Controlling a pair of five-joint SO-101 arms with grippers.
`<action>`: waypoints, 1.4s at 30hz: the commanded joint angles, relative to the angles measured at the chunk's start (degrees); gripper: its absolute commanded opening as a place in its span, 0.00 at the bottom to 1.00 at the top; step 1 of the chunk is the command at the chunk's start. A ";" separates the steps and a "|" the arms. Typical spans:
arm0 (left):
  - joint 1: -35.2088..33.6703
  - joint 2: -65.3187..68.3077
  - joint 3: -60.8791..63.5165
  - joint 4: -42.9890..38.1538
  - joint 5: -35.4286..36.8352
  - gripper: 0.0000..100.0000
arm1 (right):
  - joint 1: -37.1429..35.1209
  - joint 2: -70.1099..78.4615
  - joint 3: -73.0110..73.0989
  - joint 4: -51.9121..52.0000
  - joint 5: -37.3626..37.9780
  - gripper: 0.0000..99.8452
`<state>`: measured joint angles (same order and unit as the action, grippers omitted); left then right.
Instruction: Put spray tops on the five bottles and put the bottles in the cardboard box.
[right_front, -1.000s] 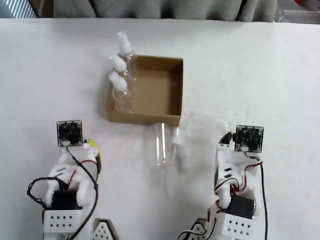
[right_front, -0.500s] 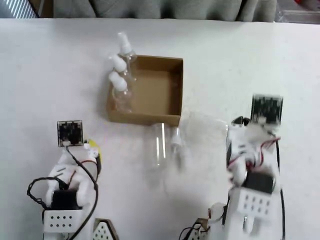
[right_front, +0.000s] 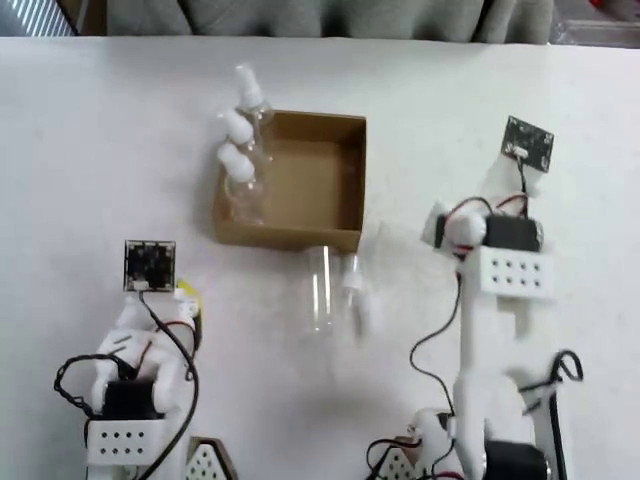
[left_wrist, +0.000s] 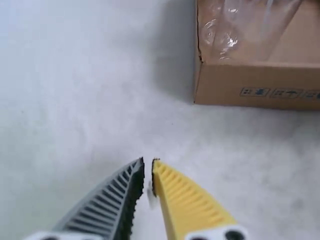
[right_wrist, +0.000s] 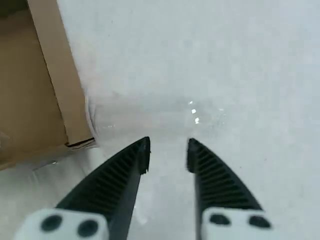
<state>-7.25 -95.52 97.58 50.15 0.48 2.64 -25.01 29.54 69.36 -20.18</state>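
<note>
The cardboard box (right_front: 310, 185) stands open at mid table. Three clear bottles with white spray tops (right_front: 240, 150) lean inside along one wall, and their bodies (left_wrist: 240, 22) show over the box (left_wrist: 255, 85) in the left wrist view. In front of the box a bare clear bottle (right_front: 320, 288) lies beside a loose spray top (right_front: 353, 285). Another clear bottle (right_wrist: 150, 114) lies by the box corner (right_wrist: 75, 125), just beyond my right gripper (right_wrist: 167, 149), which is open and holds nothing. My left gripper (left_wrist: 148, 169) is shut and empty, low over the table short of the box.
The right arm (right_front: 495, 255) stretches over the table to the right of the box. The left arm (right_front: 140, 340) stays folded near the front edge. Bare white table lies around the box on the far and right sides.
The right arm has lifted from its folded pose and swung forward, to the right of the box. The left arm has barely shifted. The bottles and box lie as before.
</note>
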 joint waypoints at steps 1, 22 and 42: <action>-0.75 -1.01 -0.26 0.62 -0.62 0.04 | -2.51 2.68 -5.01 2.68 -8.88 0.30; -0.75 -1.01 -0.26 0.62 -0.62 0.04 | -6.64 25.19 -22.68 4.97 -23.38 0.33; -0.66 -1.01 -0.26 0.62 -0.62 0.04 | -10.77 18.33 -19.52 27.47 18.46 0.10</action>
<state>-7.52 -95.52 97.58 50.24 0.48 -6.33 -3.82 9.41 95.74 -2.86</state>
